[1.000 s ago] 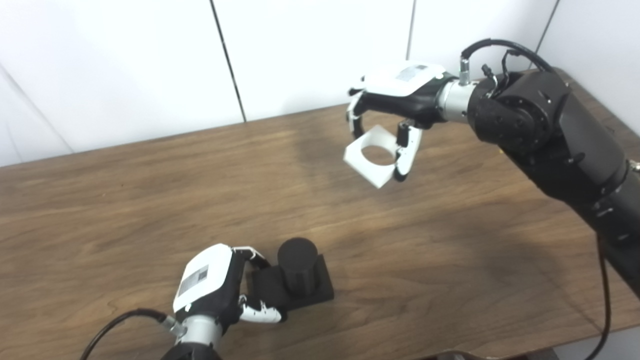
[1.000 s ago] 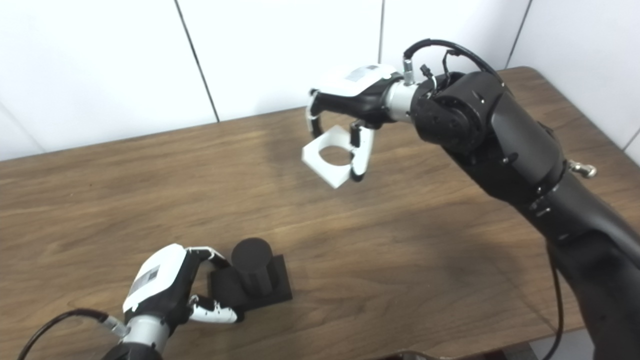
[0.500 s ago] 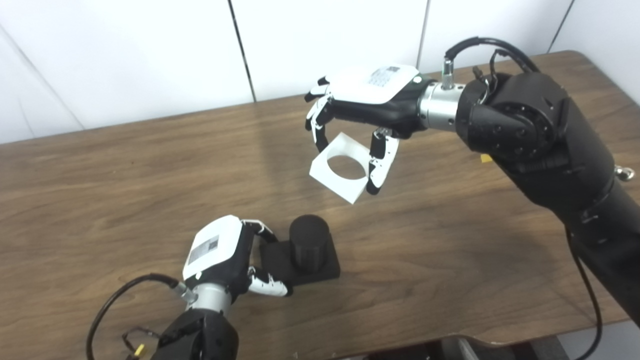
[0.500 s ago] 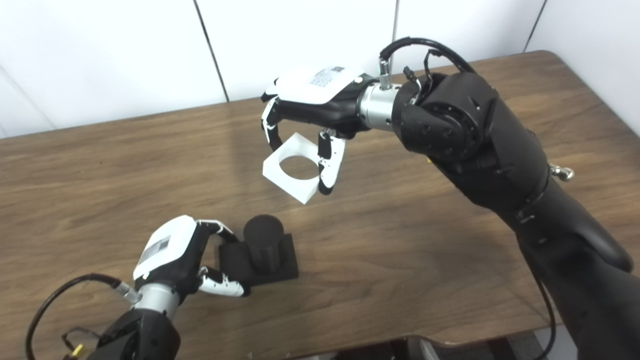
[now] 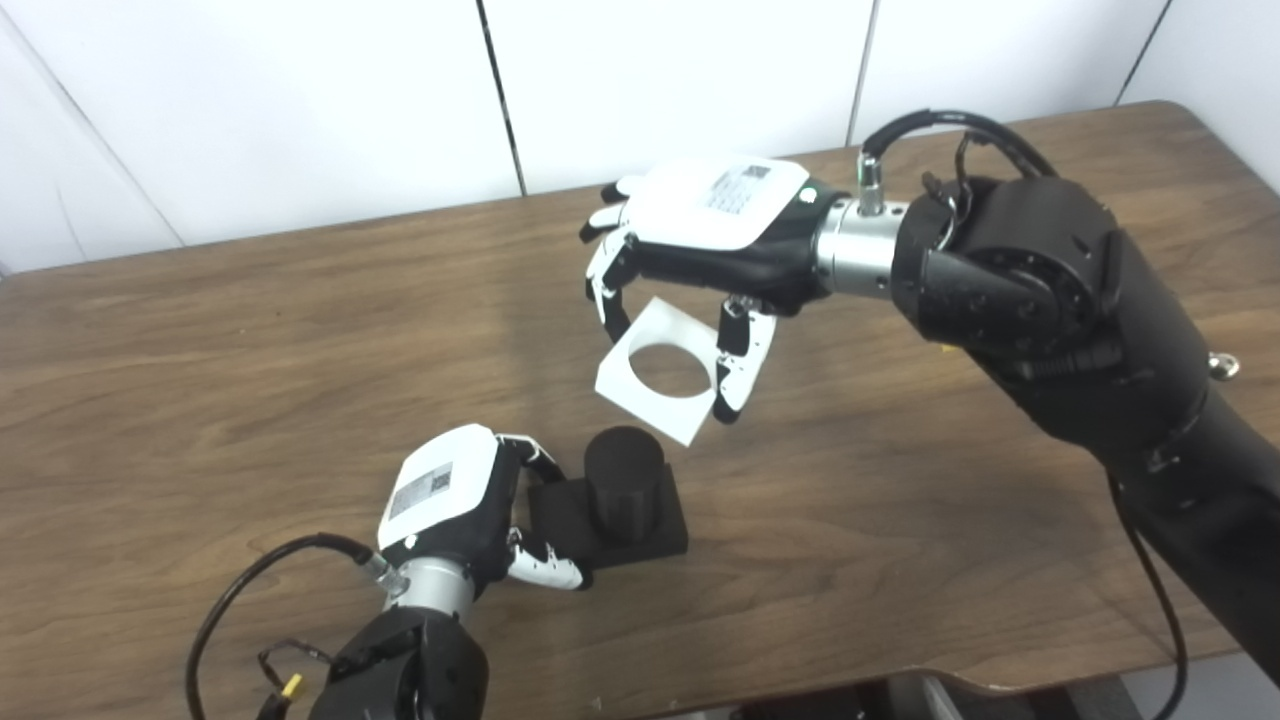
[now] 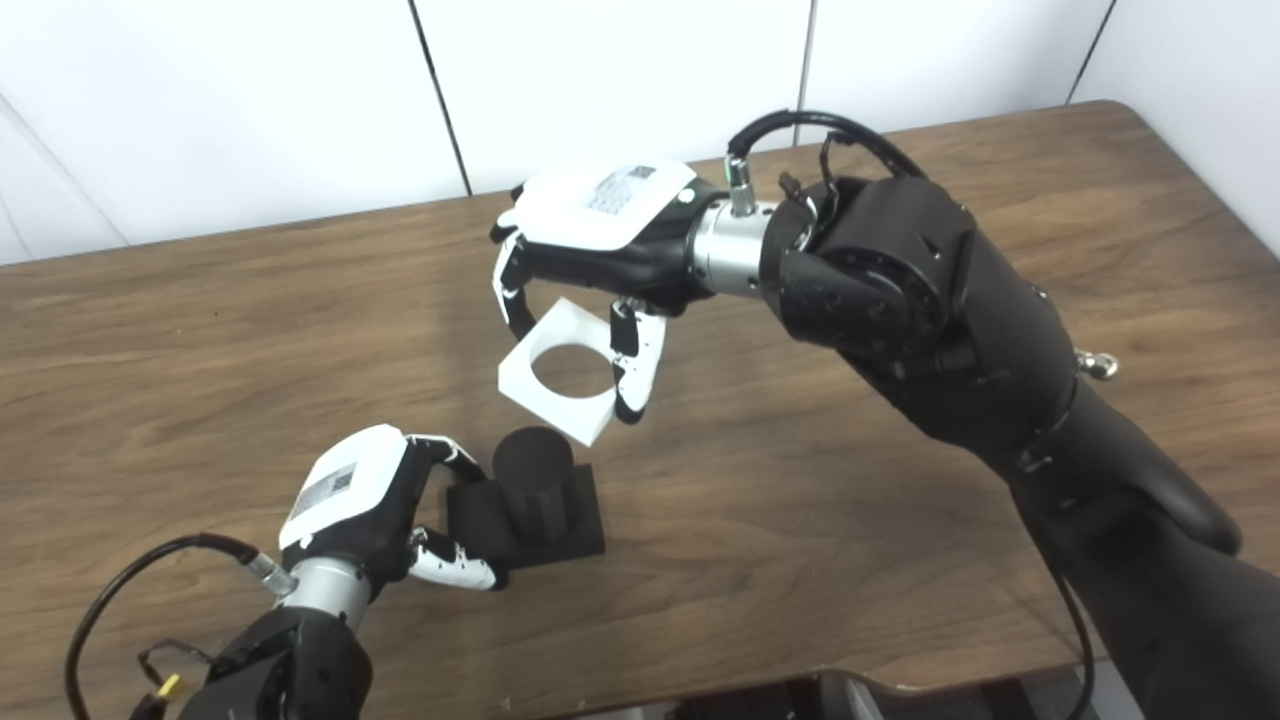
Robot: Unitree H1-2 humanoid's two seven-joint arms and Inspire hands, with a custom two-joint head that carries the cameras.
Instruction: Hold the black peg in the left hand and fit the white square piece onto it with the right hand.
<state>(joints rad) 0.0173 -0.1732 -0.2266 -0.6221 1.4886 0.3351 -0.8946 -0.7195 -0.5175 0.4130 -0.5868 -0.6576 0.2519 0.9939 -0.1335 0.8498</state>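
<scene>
Since a second ago, the white square piece (image 5: 655, 373) has come down and leftward; I am seeing it hanging in the air, just above and right of the black peg (image 5: 623, 482), not touching it. My right robot hand (image 5: 700, 225) is pinching the piece by opposite edges, its round hole facing up. My left robot hand (image 5: 455, 500) is gripping the peg's square base on the bench (image 5: 200, 380). Printed code labels are showing on both hand backs, too small for me to read.
</scene>
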